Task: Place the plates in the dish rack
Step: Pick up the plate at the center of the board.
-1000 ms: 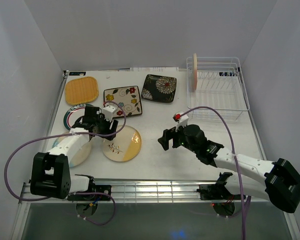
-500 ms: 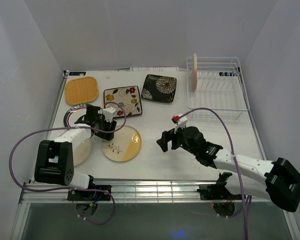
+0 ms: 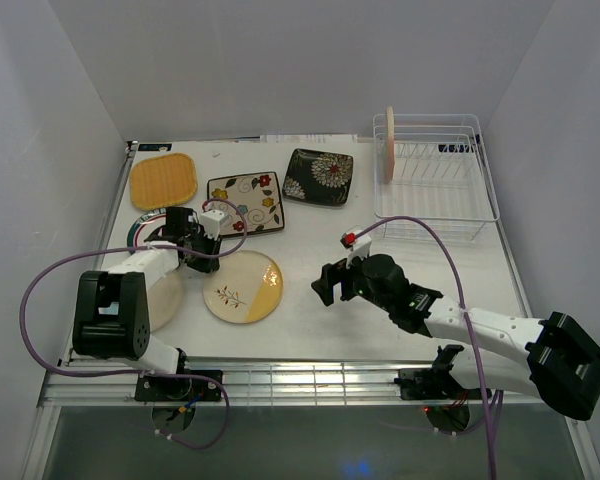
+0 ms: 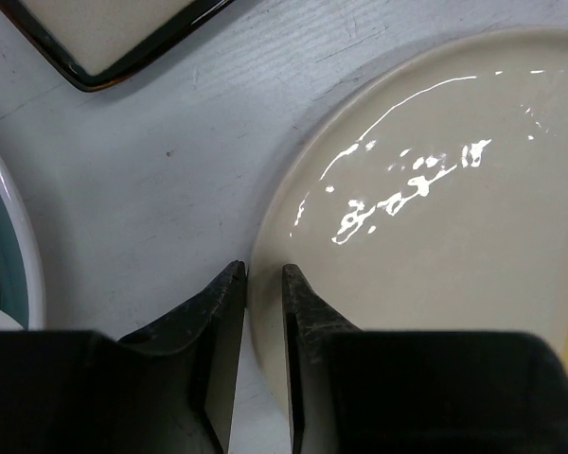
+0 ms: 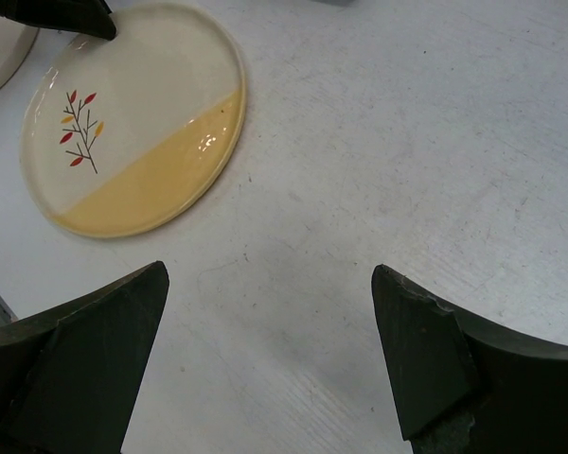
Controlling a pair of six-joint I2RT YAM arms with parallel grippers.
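The yellow-cream plate [image 3: 243, 286] lies flat at the table's near middle. My left gripper [image 3: 206, 262] is at its far-left edge. In the left wrist view the gripper [image 4: 262, 270] is shut on the plate's [image 4: 435, 208] rim, one finger outside and one inside. My right gripper [image 3: 325, 283] hangs open over bare table to the plate's right, nothing between its fingers [image 5: 270, 274]; the plate [image 5: 137, 123] shows at upper left. The dish rack [image 3: 450, 190] stands far right with a pink-cream plate [image 3: 390, 145] upright in it.
Flat at the back left are an orange square plate [image 3: 164, 180], a cream floral square plate [image 3: 245, 203] and a black floral square plate [image 3: 319, 176]. A green-rimmed round plate [image 3: 145, 225] and another round cream plate [image 3: 163, 300] lie partly under the left arm.
My left gripper's jaws have narrowed from wide apart onto the yellow-cream plate's rim, and the left arm has drawn a little leftward. The right arm has crept slightly left.
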